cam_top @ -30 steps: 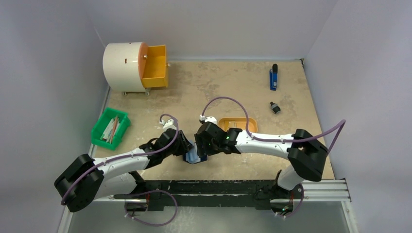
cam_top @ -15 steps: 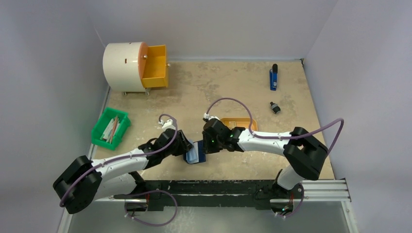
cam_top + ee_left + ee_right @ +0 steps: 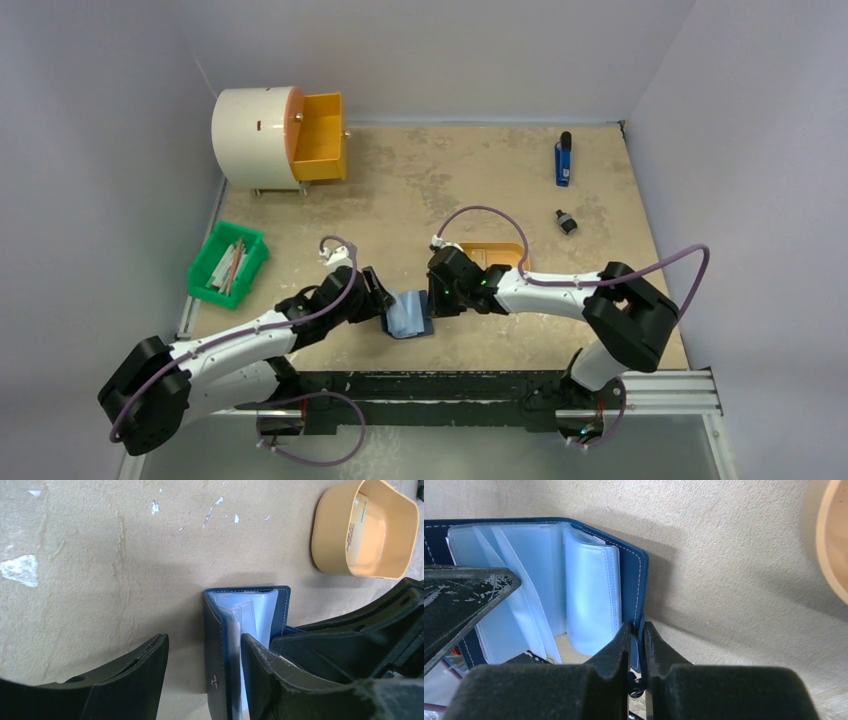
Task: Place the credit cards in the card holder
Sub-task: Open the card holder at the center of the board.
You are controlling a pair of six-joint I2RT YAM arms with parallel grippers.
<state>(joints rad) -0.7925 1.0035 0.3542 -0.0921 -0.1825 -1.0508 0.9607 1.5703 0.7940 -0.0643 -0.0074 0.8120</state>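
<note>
Two end effectors flanked small navy-blue folding card holder (image 3: 589,595), lying spread open on mottled tan table (image 3: 420,190), toward near edge. Right end effector (image 3: 636,630) was pinched almost closed on holder's navy cover edge. Left end effector (image 3: 202,647) stood partly open, fingers straddling opposite cover, clamping nothing. Pale thin credit cards (image 3: 356,526) lay in orange oval tray (image 3: 327,555) just beyond. Judged: holder light, floppy, sleeves soft and slick, so grip stitched cover edge. Cards stiff, thin, slippery; take by edges.
</note>
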